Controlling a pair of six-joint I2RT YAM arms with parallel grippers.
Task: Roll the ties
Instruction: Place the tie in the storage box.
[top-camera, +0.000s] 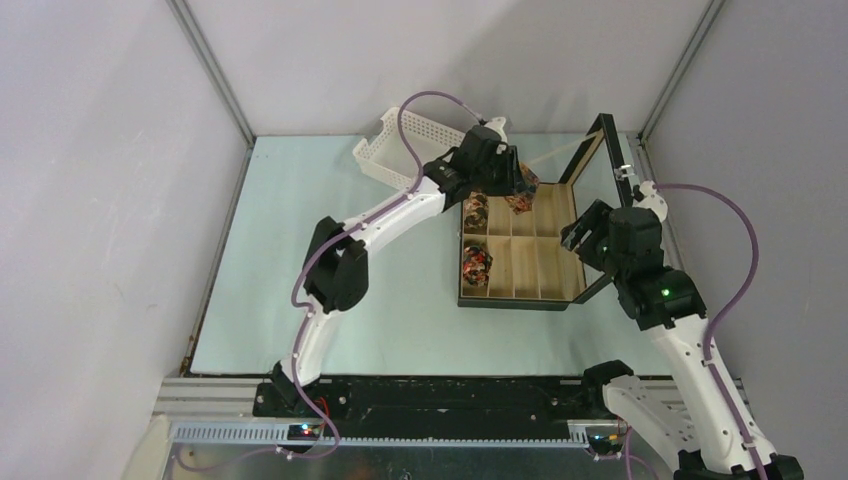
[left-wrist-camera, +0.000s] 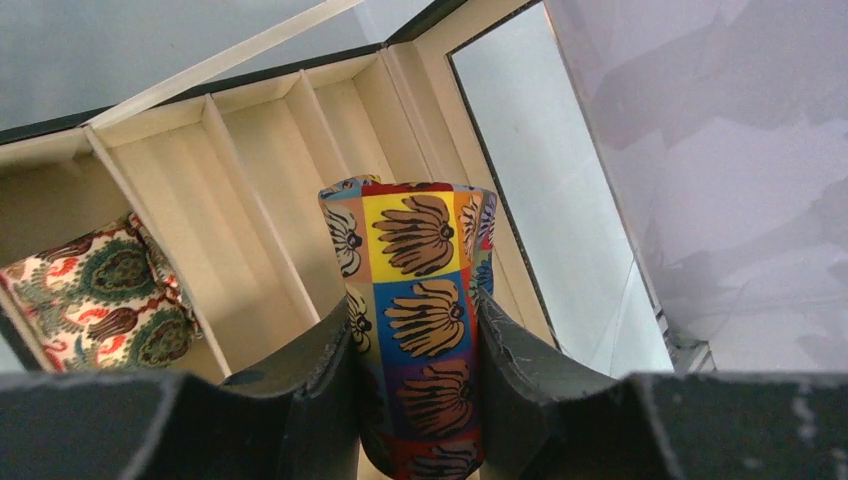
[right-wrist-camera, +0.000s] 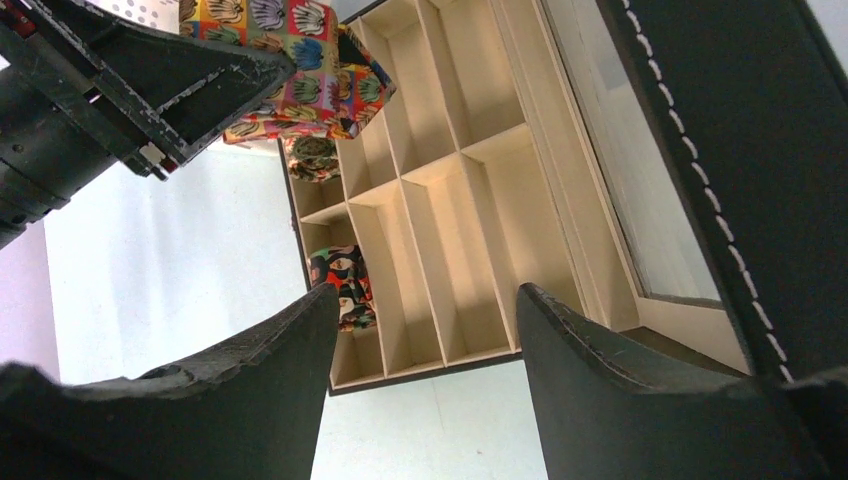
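The flower-print tie (left-wrist-camera: 420, 250) is a tight, stubby coil of smooth fabric. It is printed in squares of yellow, orange, blue and purple, each with a dark fan-shaped bloom. The left gripper (left-wrist-camera: 415, 330) grasps it, with one black, scuffed finger pressed to each side and the coil standing out beyond the tips. In the top view it hangs over the 12 o'clock row of the box (top-camera: 545, 298). It is clear of the lining.

The box is black outside, with cream dividers forming oblong cells. Its lid (top-camera: 612, 160), a stitched black frame round a glass pane, stands open at 2 o'clock. A paisley tie (left-wrist-camera: 95, 300), cream with green and red, fills the cell at the box's 10 o'clock corner. A third tie (top-camera: 476, 265), dark and red, sits coiled in the 8 o'clock corner cell. A white perforated basket (top-camera: 400, 150) lies at 10 o'clock of the box on the pale green table (top-camera: 300, 250).

The left arm rises from its base, bends sharply at the elbow and stretches toward 1 o'clock, with the wrist tipped down. The right arm leans toward 11 o'clock. The right gripper (right-wrist-camera: 425, 300) is above the box's 3 o'clock edge with its jaws spread and nothing between them.
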